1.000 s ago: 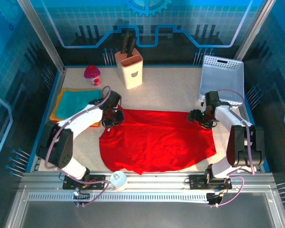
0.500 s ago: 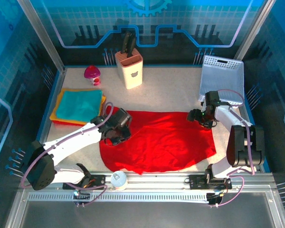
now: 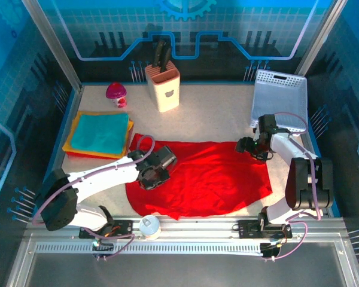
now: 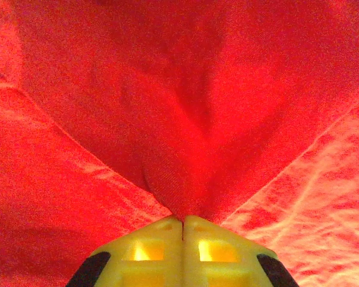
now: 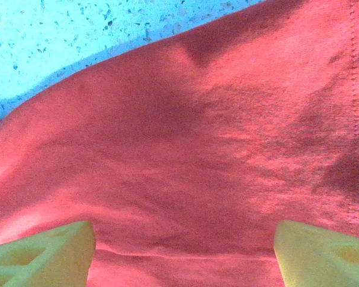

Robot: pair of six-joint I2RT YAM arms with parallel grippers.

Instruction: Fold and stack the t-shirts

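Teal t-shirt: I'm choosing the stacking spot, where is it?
In the top view, the teal t-shirt lies folded at the table's left side, just left of the spread red t-shirt.

Bright red t-shirt; folded shirt stack teal on top, orange and yellow edges; white perforated basket; pale speckled table; pink cup; cream knife block; left gripper yellow, black-trimmed.

We look down from high at the near edge onto the whole table; both wrist cameras sit close over the red t-shirt, shared by all views.
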